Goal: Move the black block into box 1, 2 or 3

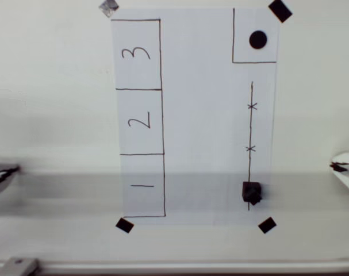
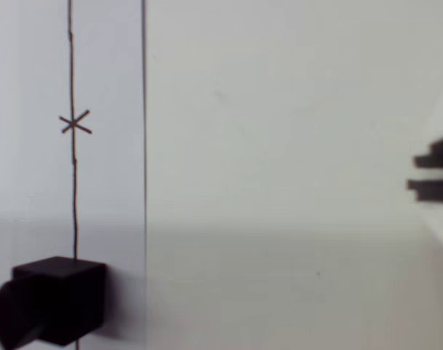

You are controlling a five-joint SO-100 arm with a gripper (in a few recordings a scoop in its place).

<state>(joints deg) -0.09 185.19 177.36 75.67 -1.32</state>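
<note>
The task looks not yet begun. In the overhead view the black block (image 1: 252,192) sits on the white paper (image 1: 203,115), at the lower end of the drawn line (image 1: 250,144) with two small crosses — well apart from the three numbered boxes on the left side of the sheet. Box 1 (image 1: 142,185) is the lowest of them, level with the block across the paper; box 2 (image 1: 140,121) and box 3 (image 1: 136,54) lie above it, and all three hold nothing. In the wrist view the block (image 2: 53,302) appears at the lower left, on the same line, with nothing touching it.

Only a pale, dark-tipped part, which may belong to the gripper (image 1: 344,168), shows at the right edge of the overhead view, far from the block — whether its fingers are apart or closed I cannot tell. I judge that everything is still left: the approach, the grasp, the carry toward the left, and the release inside a box.
</note>
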